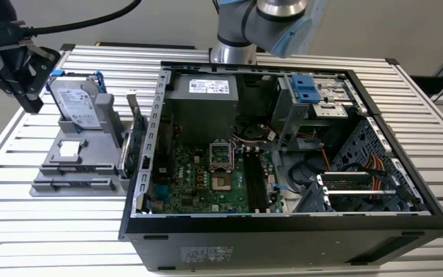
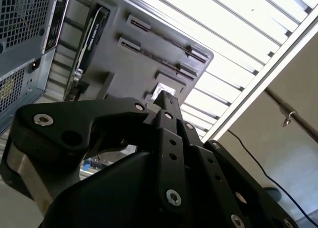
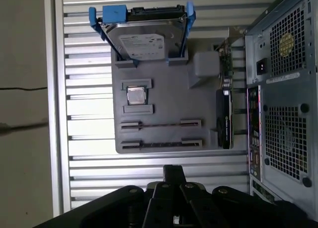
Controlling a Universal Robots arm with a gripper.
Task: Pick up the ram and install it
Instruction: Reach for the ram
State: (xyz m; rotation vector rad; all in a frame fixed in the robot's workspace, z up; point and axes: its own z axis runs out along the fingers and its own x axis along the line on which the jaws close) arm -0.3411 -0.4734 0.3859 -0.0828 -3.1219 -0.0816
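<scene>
Ram (image 3: 161,123) edge-up in gray holder (image 3: 164,94) looks light, stiff, brittle; pinch its long flat faces; your gripper (image 3: 174,169) is closed, empty.

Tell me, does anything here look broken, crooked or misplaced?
Nothing stands out. The computer case lies open on its side, the hard drive stands neatly in the grey holder, and the gripper hangs near that holder. No spills or damage show.
</scene>
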